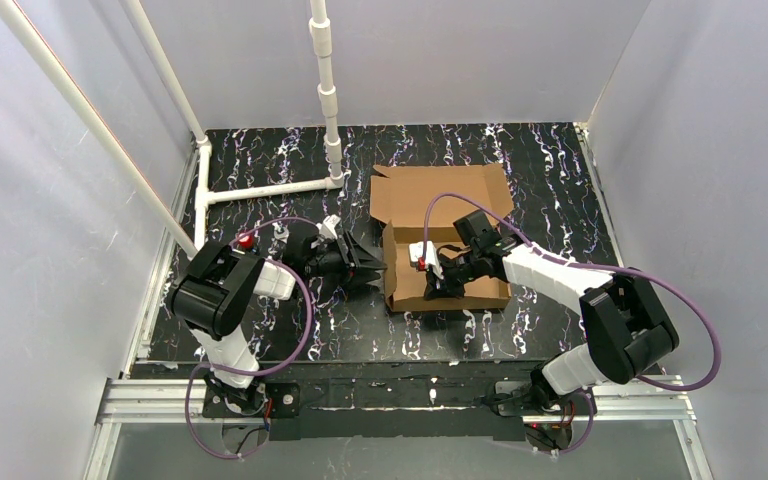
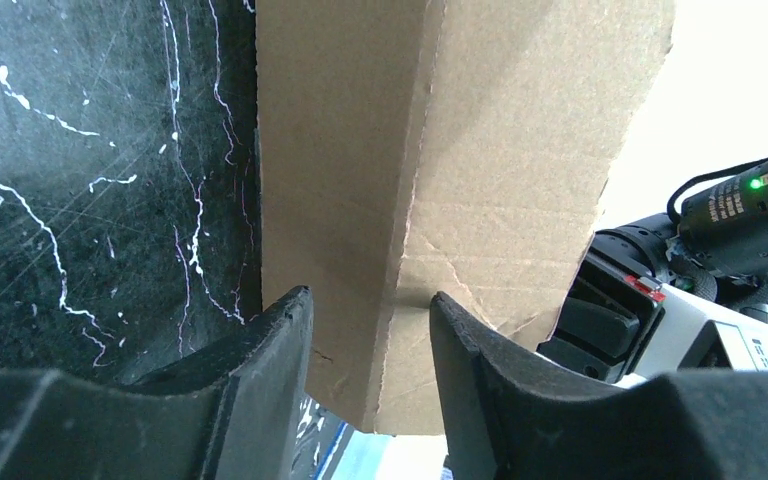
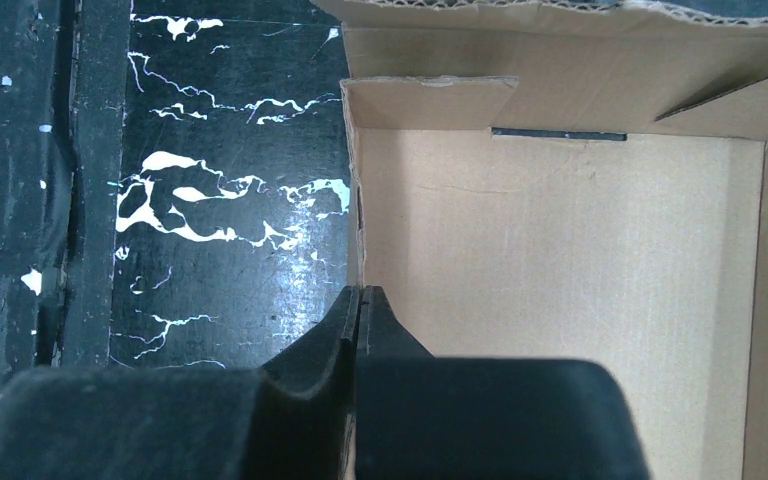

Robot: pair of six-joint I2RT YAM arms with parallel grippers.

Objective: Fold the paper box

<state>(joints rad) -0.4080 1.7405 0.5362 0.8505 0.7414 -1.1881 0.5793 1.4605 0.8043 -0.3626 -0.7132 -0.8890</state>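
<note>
— Black marbled bench [image 1: 290, 150], white walls round it. Where's the paper box [image 1: 480, 295]?
— On the bench. Tray's formed, lid [image 1: 440, 190] lying open behind it.
— Left hand [image 2: 370, 300]?
— Spread, just outside the box's left wall [image 2: 340, 150]; doesn't look clamped.
— Right hand [image 3: 360, 295]?
— Reaching inside the box, pressed together, tips at the front wall's top edge. That wall's pinched between them.
— Step?
— Prob. seating the left wall. Next, I'd guess: both hands out, swing lid fwd, tuck flaps.
— Contents?
— Nothing but the right hand.
</note>
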